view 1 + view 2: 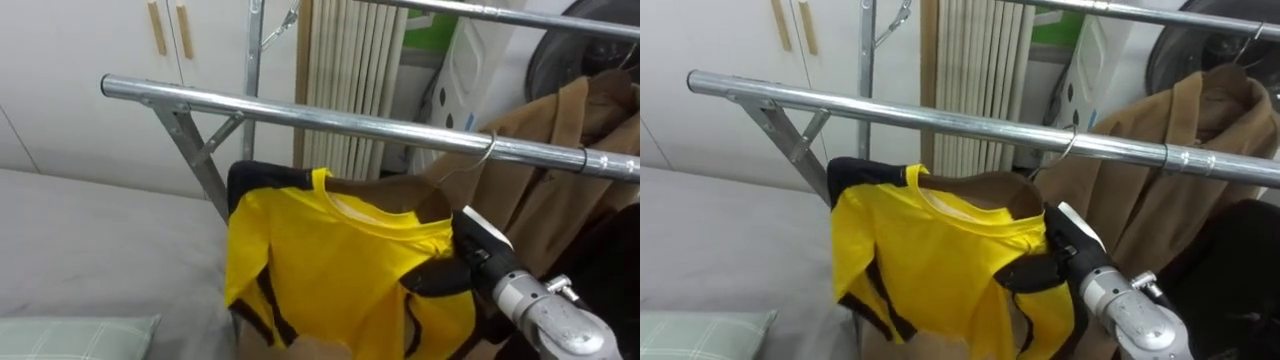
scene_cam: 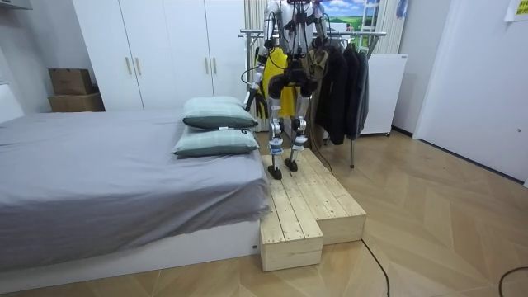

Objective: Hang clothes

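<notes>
Left hand point(image 2: 257, 102) low at its side. Yellow shirt point(image 1: 330, 270) under front rail point(image 1: 330, 120), hanger hook point(image 1: 487, 150) over it at shirt's 1 o'clock. Right hand point(image 1: 462, 268) at 4 o'clock, fingers curled on shirt's shoulder. Hanging looks nearly done; next: release, withdraw without tugging. Count: 1 shirt, 2 rails incl. rear rail point(image 1: 500, 15), 1 brown coat point(image 1: 560, 170)

the yellow shirt point(image 1: 335, 265), trimmed in black along the sleeve and side seams, hangs just below the metal rail point(image 1: 330, 118) on a hanger. the hanger's thin wire hook point(image 1: 487, 150) curls over the rail. the cloth droops loosely, front facing outward, collar uppermost.
</notes>
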Controlling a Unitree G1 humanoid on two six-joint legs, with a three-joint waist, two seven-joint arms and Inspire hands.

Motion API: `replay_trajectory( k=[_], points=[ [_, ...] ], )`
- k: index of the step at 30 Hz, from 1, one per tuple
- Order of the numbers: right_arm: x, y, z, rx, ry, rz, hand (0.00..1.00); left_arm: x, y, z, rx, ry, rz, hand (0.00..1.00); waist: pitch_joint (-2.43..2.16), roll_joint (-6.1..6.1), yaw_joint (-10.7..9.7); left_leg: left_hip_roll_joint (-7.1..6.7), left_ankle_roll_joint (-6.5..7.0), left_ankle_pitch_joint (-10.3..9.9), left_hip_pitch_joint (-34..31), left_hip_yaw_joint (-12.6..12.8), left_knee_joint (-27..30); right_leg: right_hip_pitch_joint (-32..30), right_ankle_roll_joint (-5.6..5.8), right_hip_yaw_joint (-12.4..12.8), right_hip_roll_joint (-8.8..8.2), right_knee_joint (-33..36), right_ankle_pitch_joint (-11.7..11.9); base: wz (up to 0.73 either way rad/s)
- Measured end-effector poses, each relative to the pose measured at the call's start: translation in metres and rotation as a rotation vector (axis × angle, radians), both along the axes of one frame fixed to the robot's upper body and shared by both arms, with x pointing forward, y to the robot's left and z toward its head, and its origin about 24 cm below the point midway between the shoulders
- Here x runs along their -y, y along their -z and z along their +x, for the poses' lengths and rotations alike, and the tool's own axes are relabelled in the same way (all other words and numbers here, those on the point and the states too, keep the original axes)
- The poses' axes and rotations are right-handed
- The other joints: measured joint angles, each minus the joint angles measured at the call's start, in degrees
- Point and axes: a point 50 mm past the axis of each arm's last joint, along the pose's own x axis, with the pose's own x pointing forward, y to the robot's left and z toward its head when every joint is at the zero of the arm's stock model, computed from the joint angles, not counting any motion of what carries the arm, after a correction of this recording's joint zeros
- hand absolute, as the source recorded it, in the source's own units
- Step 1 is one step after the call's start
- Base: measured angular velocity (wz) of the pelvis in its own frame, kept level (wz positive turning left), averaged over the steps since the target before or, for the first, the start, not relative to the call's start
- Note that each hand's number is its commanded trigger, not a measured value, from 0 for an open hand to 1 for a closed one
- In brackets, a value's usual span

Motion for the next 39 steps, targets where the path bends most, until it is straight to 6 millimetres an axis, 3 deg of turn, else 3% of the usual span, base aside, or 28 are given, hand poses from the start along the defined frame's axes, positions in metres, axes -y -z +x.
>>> replay_trajectory(
  k=[6,12,13,14,15,16,32,39],
  points=[
    [0.0,0.017,-0.004,-0.067,-0.002,0.023,1.0,0.001,0.0,0.0,-0.002,0.001,-0.003,0.0,0.18,0.45,0.0,-0.02,0.06,0.0,0.3,0.1,0.1,0.5,0.0,0.0,-0.04,0.0,0.0,0.0],
    [0.002,0.02,-0.004,-0.074,0.006,0.024,1.0,0.003,0.001,-0.001,-0.003,-0.001,-0.009,0.0,0.22,1.17,-0.1,0.0,0.06,0.0,0.3,0.2,0.0,0.5,-0.01,-0.1,-0.03,0.1,0.1,0.0],
    [0.002,0.02,-0.004,-0.072,0.006,0.025,0.92,0.004,0.001,-0.001,-0.003,-0.001,-0.01,0.0,0.25,1.36,-0.3,0.02,0.12,-0.1,0.2,0.2,0.0,0.5,0.0,-0.1,-0.03,0.1,0.1,0.0],
    [0.002,0.02,-0.004,-0.071,0.007,0.025,0.5,0.004,0.001,0.0,-0.002,-0.001,-0.01,0.0,0.25,1.46,-0.3,0.04,0.28,-0.2,0.2,0.2,0.0,0.5,0.0,-0.2,-0.01,0.1,0.1,0.0],
    [0.002,0.02,-0.004,-0.069,0.01,0.025,0.29,0.004,0.001,0.0,-0.001,-0.001,-0.011,0.0,0.22,1.64,-0.3,0.06,0.39,-0.3,0.1,0.2,0.0,0.5,0.01,-0.2,0.01,0.1,0.1,0.0],
    [0.003,0.021,-0.004,-0.07,0.014,0.024,0.0,0.004,0.001,0.0,0.0,-0.002,-0.011,0.0,0.18,1.71,-0.3,0.06,0.4,-0.3,0.1,0.1,0.0,0.5,0.01,-0.2,0.0,0.1,0.1,0.0],
    [0.006,0.023,-0.001,-0.064,0.041,0.022,0.0,0.004,0.001,0.0,0.001,-0.003,-0.01,0.0,0.01,1.52,-0.4,-0.01,0.31,-0.2,0.9,0.2,-0.3,0.8,0.02,0.0,-0.01,0.2,0.1,0.0],
    [-0.002,0.012,0.001,-0.007,0.008,-0.012,0.0,0.005,0.002,-0.003,-0.008,0.006,-0.013,0.0,-0.13,1.31,-0.5,-0.02,0.03,0.0,1.0,0.4,-0.8,0.6,0.05,0.2,0.04,0.4,0.1,-0.01]
  ],
)
